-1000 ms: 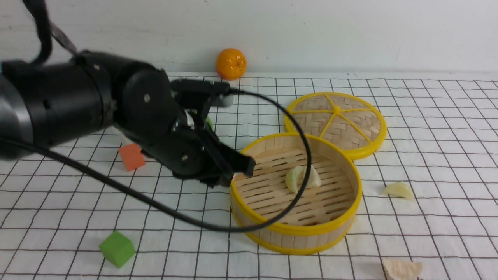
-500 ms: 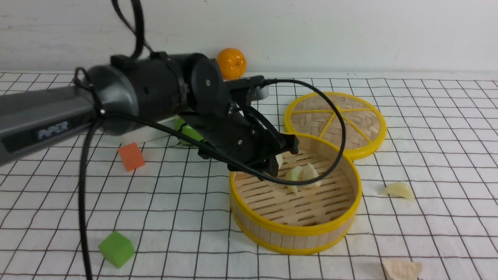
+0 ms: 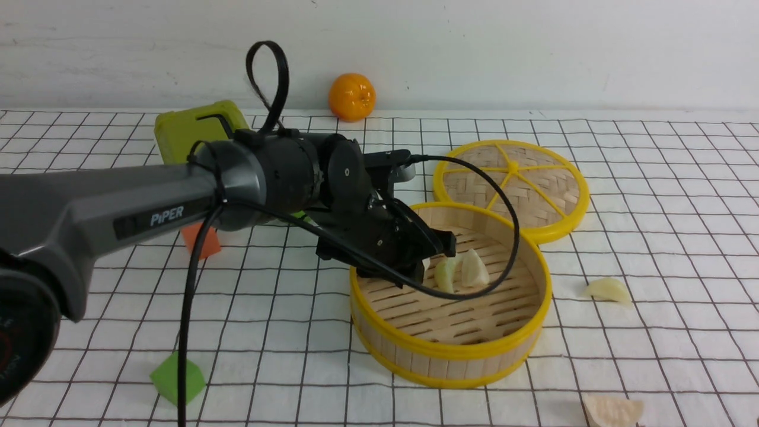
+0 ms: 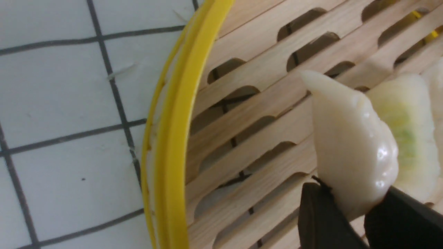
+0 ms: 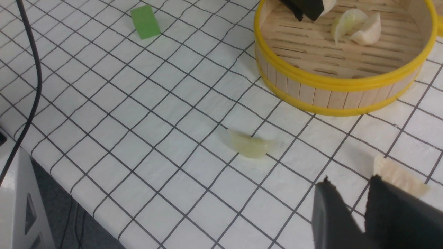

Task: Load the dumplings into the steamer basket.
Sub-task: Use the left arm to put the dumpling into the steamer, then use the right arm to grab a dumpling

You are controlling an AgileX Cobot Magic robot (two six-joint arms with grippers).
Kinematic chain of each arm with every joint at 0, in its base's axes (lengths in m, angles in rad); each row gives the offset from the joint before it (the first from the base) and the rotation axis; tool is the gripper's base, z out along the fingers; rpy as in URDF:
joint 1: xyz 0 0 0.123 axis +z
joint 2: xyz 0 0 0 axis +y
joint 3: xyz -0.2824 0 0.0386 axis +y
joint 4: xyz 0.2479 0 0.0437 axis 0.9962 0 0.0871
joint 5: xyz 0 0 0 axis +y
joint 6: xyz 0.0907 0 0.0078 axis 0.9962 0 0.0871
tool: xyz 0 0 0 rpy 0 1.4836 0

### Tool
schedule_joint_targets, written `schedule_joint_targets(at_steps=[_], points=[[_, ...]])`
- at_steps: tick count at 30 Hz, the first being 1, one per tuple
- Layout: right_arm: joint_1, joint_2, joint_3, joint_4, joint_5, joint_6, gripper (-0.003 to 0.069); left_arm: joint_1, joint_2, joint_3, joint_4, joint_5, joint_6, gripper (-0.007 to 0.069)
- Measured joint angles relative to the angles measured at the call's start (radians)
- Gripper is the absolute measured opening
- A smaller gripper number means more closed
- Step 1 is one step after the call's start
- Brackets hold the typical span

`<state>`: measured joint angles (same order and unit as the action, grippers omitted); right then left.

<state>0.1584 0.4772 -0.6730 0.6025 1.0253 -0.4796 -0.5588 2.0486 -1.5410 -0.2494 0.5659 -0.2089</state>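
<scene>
The steamer basket (image 3: 450, 350) stands mid-table, with two dumplings (image 3: 446, 274) (image 3: 474, 268) lying together on its slatted floor. My left gripper (image 3: 426, 261) reaches over the basket's far-left rim and is shut on a cream-white dumpling (image 4: 349, 148), held just above the slats (image 4: 249, 131) beside a pale green dumpling (image 4: 412, 138). My right gripper (image 5: 347, 183) does not show in the front view; it hovers over the tablecloth, jaws slightly apart with nothing between them. One loose dumpling (image 5: 401, 178) lies well below its fingers and another dumpling (image 5: 251, 143) lies further off.
The flat woven lid (image 3: 511, 187) touches the basket's far side. A dumpling (image 3: 608, 289) lies right of the basket. An orange (image 3: 352, 96) sits by the wall, with a yellow-green box (image 3: 195, 127) behind my left arm. There is an orange cube (image 3: 198, 243) and a green cube (image 3: 177, 379).
My left arm has swung right from beside the basket's left rim to over its floor, carrying the dumpling down inside. The box behind the arm has come into view.
</scene>
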Motion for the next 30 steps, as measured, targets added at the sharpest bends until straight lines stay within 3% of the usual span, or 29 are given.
schedule_joint_targets(at_steps=[8, 15, 20, 24, 30], points=[[0.000, 0.000, 0.000, 0.000, -0.004, 0.000, 0.0169, 0.000, 0.007, 0.000, 0.038, -0.001, -0.020, 0.0358], [0.000, 0.000, 0.001, 0.000, -0.003, 0.000, 0.0177, 0.000, -0.084, 0.000, 0.067, 0.137, -0.002, 0.0408], [0.000, 0.017, -0.006, 0.001, -0.007, 0.000, 0.0177, 0.000, -0.287, 0.000, 0.131, 0.253, 0.044, 0.0372], [0.000, 0.101, -0.083, 0.021, 0.017, -0.005, 0.0151, 0.000, -0.475, 0.000, 0.174, 0.367, 0.053, 0.0298], [0.004, 0.272, -0.222, 0.142, 0.133, -0.109, 0.0046, 0.000, -0.760, 0.128, 0.212, 0.480, 0.056, 0.0169]])
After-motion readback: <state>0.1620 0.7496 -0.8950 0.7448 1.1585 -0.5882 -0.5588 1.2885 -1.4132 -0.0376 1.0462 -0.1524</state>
